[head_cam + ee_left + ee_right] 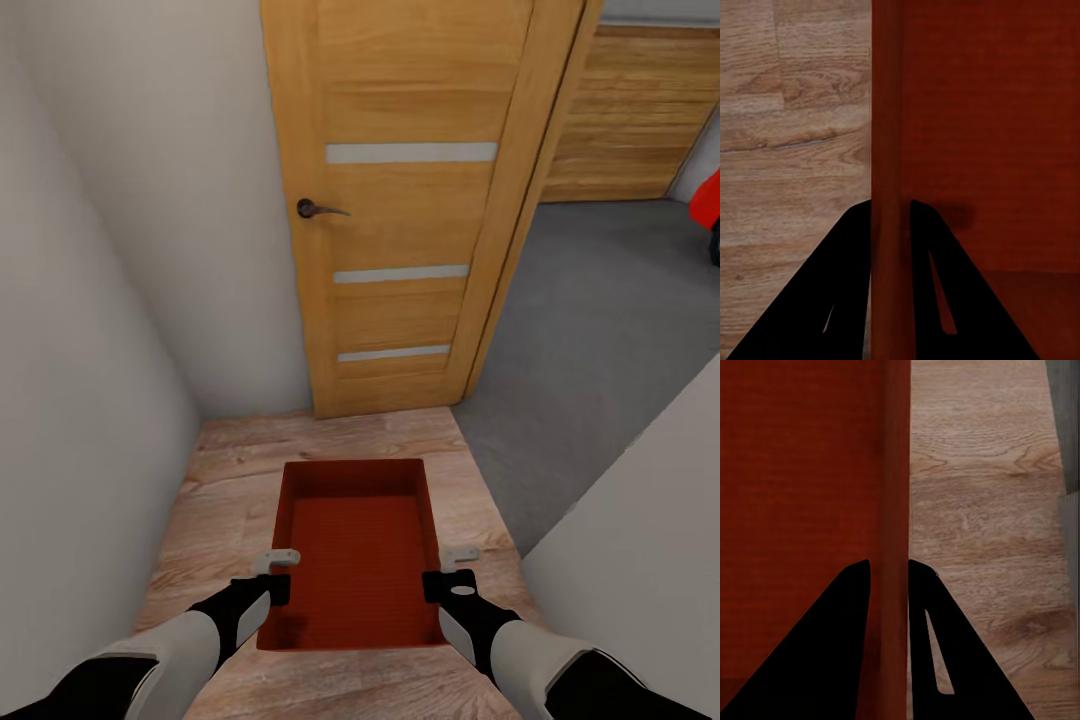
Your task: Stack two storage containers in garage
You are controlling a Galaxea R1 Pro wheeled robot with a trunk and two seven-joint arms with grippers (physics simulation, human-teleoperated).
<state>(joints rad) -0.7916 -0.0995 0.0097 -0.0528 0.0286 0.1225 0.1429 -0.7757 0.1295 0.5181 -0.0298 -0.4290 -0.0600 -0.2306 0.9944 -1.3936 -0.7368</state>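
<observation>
Basically a narrow corridor: white walls (110,300) on the left and a white wall corner (650,540) at lower right, light wood-plank floor (230,470) underfoot. Straight ahead is an orange-wood door (410,200), swung open, with three pale horizontal slits visible and a dark lever handle (318,209). Right of the door, grey concrete floor (600,330) runs back to a wood-panelled surface (630,110). A red object (706,210) is cut off at the right edge; can't tell what it is.

One orange-red container (358,545) sits between both arms, above the planks, long axis pointing toward the door. Inside is bare, with a ribbed flat bottom.

Left gripper (272,572) is on the container's left long wall. In the left wrist view, left gripper (889,225) has one finger on each side of the wall (886,112), pinched narrow onto it. Right gripper (452,570) mirrors that on the right long wall; right wrist view shows right gripper (889,585) straddling the wall (898,457) the same way, closed tight on it. Both grip points are near the robot-side end of the container.
</observation>
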